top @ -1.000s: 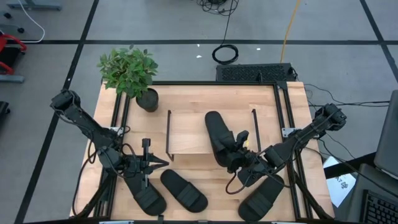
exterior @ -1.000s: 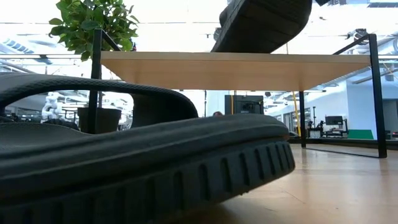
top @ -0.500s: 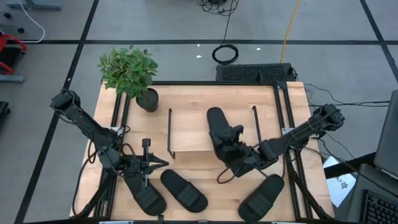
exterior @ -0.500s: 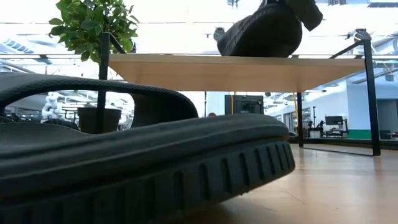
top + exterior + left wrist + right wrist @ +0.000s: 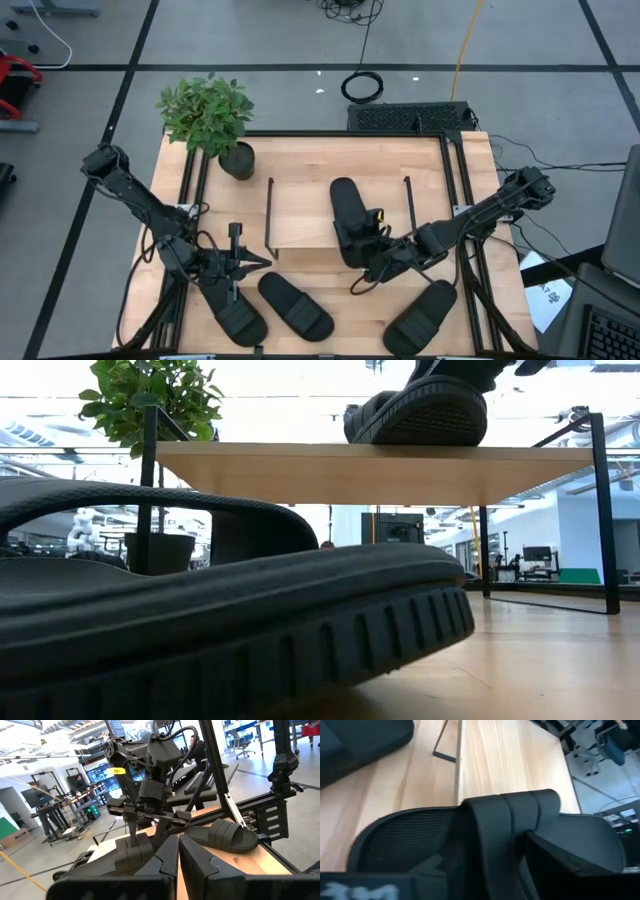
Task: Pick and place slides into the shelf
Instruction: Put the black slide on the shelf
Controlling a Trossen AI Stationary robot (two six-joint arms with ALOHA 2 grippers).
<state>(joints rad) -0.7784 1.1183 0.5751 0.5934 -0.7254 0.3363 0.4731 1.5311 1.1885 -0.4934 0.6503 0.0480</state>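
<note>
We take the shelf [image 5: 305, 215] as our landmark: it stands mid-table [image 5: 310, 160] with its light-wood top and thin black side frames. One slide [image 5: 349, 218] lies flat on the right half of the shelf top, its near end reaching the shelf's front edge; in the low view we see that slide [image 5: 420, 415] resting on the board.

The right pincer [image 5: 383, 262] sits just off the shelf's front right corner, at the near end of that slide. In the right wrist view the strap and sole fill the space between its dark fingers [image 5: 570, 860], and the fingers are apart, not clamped on it.

The left pincer [image 5: 262, 262] waits in front of the shelf's left end, fingers together and holding nothing; the left wrist view shows its fingers [image 5: 165, 865] pressed shut.

Three more slides lie on the table in front of the shelf: two [image 5: 232, 310] [image 5: 295, 305] side by side ahead of the left half, and one [image 5: 420, 318] ahead of the right corner.

A potted plant [image 5: 208, 118] stands behind the shelf's left end.
</note>
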